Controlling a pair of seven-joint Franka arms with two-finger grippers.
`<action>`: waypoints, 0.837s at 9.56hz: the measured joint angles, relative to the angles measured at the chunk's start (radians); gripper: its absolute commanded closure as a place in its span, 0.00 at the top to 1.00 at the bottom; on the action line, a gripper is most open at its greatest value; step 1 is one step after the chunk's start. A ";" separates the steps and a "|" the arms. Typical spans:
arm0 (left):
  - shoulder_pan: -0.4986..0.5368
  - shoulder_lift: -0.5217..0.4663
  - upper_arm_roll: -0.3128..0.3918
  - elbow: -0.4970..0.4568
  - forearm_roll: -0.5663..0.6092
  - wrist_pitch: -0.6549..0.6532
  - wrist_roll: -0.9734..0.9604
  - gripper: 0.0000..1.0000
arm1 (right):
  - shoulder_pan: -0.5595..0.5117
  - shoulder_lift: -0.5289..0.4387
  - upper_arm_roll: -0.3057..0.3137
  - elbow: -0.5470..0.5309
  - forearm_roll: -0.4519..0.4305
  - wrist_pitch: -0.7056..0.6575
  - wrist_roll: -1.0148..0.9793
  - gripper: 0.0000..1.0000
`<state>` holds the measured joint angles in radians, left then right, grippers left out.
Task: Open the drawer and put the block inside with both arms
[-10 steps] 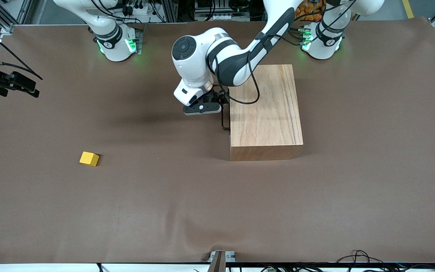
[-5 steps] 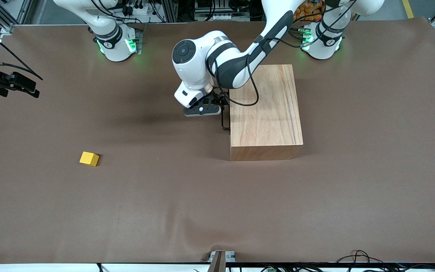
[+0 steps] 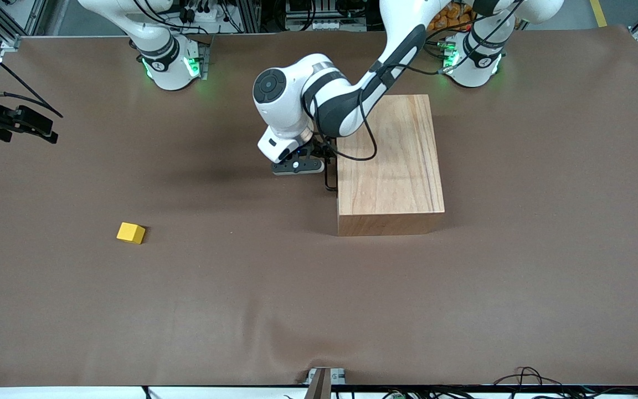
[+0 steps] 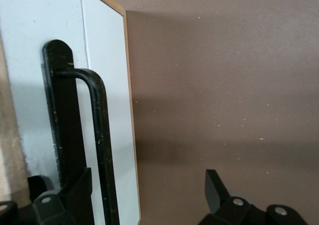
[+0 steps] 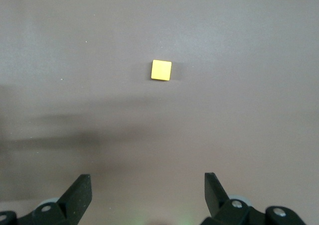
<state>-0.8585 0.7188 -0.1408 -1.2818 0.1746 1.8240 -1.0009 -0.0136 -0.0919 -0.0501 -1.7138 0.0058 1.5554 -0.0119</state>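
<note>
A: Which way does the wooden box [image 3: 390, 163] lie?

B: Its long axis runs from the robots' bases toward the front camera. The drawer [image 4: 107, 100] is shut, its white front panel facing the right arm's end of the table, and the black U-shaped handle [image 3: 329, 178] runs lengthwise along that front.

A: And the left gripper [image 3: 300, 164]?

B: Low, just in front of the drawer, fingers spread wide. In the left wrist view one finger [image 4: 75, 195] sits against the handle's black strip and the other [image 4: 215, 191] is out over bare brown table cover [image 3: 230, 310]. Nothing is clamped.

A: The yellow block [image 3: 130, 233]?

B: On the cover toward the right arm's end, well apart from the box and nearer the front camera.

A: Right gripper [image 5: 148, 192]?

B: Up in the air with the block on the cover under its camera, fingers wide and empty; that arm waits. No readable writing anywhere.
</note>
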 measured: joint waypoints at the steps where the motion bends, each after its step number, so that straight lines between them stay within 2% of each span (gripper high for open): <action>1: 0.000 0.003 0.000 0.000 0.000 0.000 0.000 1.00 | 0.000 0.000 0.001 0.000 0.000 0.000 0.000 1.00; 8: -0.005 0.021 -0.002 0.001 0.000 0.015 0.000 1.00 | 0.000 0.014 0.002 0.000 0.000 0.001 0.000 1.00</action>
<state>-0.8633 0.7401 -0.1427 -1.2806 0.1747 1.8387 -1.0004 -0.0135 -0.0774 -0.0483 -1.7138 0.0058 1.5567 -0.0119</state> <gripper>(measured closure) 0.000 0.000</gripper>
